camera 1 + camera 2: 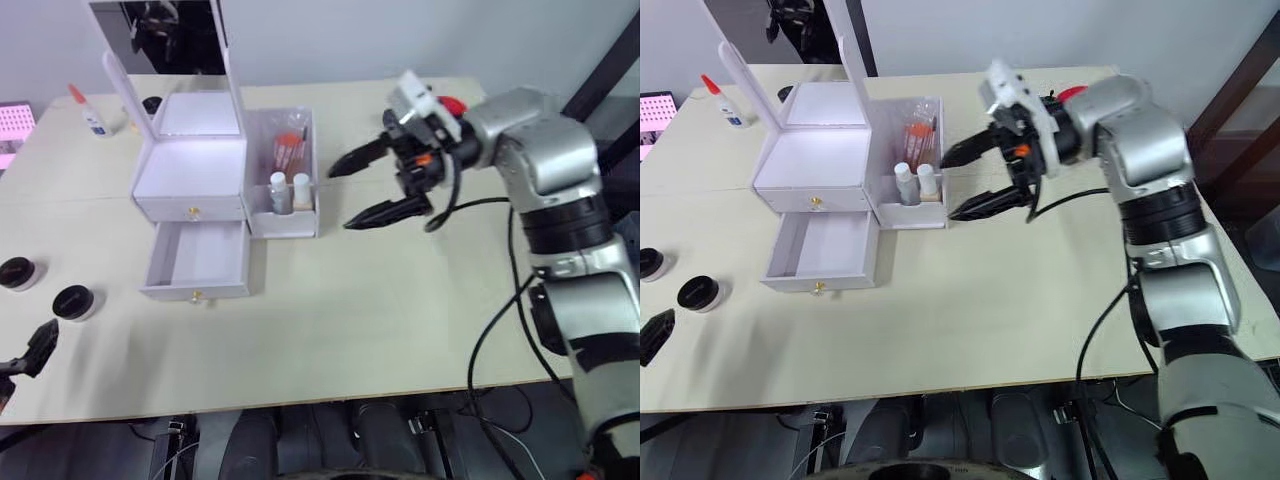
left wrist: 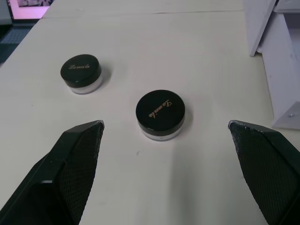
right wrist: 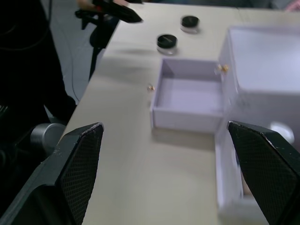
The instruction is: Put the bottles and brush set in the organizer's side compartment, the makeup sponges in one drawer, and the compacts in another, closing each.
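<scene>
Gold script — roughly "La meila" — on both compact lids (image 2: pixel 160 110).

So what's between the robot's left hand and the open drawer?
One black-lidded compact sits on the table between the left hand and the open drawer; the left eye view shows it.

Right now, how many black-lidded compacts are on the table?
2. One compact sits left of the open lower drawer, just ahead of the open left gripper; the other compact lies farther left, near the table's edge. Others may be hidden.
</scene>
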You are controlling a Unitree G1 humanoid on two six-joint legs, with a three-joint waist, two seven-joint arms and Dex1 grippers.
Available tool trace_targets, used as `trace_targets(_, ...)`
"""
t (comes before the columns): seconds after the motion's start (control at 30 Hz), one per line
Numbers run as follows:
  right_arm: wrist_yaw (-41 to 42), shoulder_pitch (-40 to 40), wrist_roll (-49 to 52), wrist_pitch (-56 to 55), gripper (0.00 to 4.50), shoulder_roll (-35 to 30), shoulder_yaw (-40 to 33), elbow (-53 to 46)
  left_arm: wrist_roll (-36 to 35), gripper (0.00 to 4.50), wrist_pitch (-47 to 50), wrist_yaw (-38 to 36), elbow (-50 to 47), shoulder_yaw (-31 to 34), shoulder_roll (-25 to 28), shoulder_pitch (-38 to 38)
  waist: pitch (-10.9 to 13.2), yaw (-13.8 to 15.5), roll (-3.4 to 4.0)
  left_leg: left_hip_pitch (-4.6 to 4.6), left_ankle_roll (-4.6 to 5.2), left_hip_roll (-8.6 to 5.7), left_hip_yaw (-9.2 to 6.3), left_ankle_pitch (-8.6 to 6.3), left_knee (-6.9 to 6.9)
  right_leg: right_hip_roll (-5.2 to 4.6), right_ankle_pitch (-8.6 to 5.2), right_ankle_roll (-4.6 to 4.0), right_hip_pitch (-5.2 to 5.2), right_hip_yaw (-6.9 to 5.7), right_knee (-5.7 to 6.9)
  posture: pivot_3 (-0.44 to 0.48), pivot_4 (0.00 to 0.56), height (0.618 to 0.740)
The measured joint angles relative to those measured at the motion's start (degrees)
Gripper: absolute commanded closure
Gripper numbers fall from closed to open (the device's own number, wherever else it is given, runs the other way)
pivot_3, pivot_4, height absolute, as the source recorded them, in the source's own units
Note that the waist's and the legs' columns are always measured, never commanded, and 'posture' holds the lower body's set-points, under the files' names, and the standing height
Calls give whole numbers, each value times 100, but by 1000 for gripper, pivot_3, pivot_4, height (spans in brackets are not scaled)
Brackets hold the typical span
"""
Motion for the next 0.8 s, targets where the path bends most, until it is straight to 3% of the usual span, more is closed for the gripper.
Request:
trace_targets(0.17,-38,-151,-220,-266,0,64,57,138,-333,34,727,463,-7,-22,161,-134,-3,10,-5,0,-1,-1,-3,0,8,-1,0,-1,5,-4,-2,0,150,740)
trace_targets(0.3,-116,-119,-264,-310,0,90,69,89,-336,34,1032,657,292,-246,451,-687,-3,12,-4,5,-1,-2,-4,1,7,0,2,-3,6,-4,3,0,150,740)
trace_targets(0.43,-269,8,-293,-317,0,79,59,15,-73,34,1176,680,926,-851,756,-1437,-3,8,-4,4,-2,-2,-4,1,5,2,2,-2,7,-4,2,0,150,740)
trace_targets(0.8,-643,246,-497,-392,0,-225,-16,-346,949,34,1122,314,2697,-1681,1249,-2833,-3,11,-5,4,-3,-2,-5,3,2,3,3,1,6,-4,4,0,150,740)
